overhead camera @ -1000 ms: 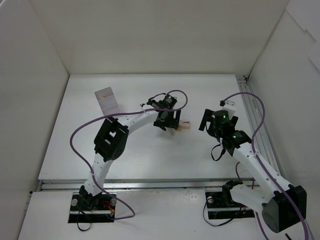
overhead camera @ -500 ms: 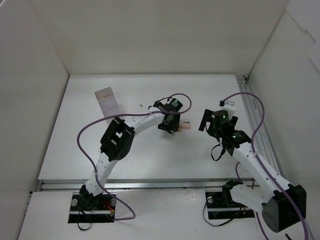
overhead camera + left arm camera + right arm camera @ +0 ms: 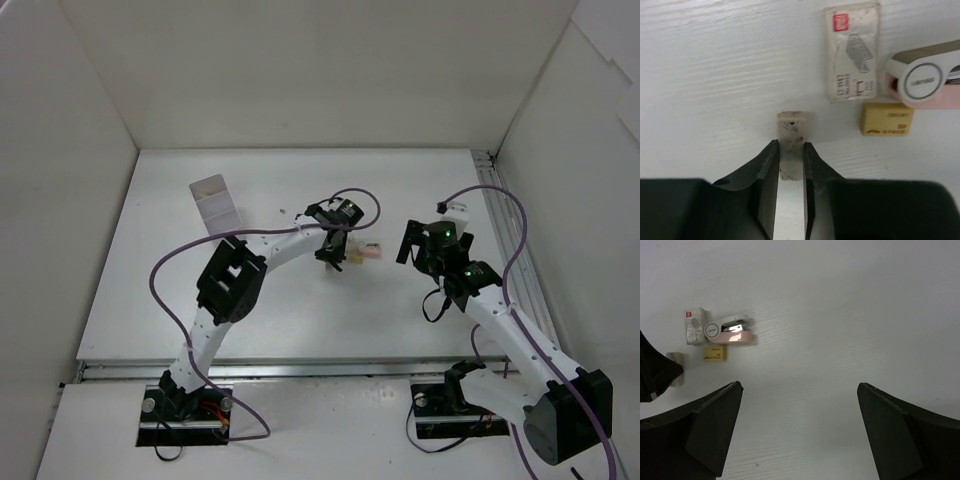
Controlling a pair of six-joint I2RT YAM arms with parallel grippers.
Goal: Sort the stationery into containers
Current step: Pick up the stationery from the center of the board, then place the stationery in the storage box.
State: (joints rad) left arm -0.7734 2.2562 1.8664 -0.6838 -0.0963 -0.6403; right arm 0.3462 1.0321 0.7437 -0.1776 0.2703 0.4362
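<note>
I am clamping the left hand [image 3: 789, 150] on a beige eraser [image 3: 791, 125], right hand [image 3: 799, 386] hanging apart; staple box [image 3: 852, 52], yellow eraser [image 3: 887, 120] and pink stapler [image 3: 927, 82] are lying unsorted.

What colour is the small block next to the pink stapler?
Yellow block; best seen in left wrist view.

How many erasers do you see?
2: a dirty white eraser in the left gripper, and a yellow eraser beside the pink stapler. Others may hide beneath the left arm.
</note>
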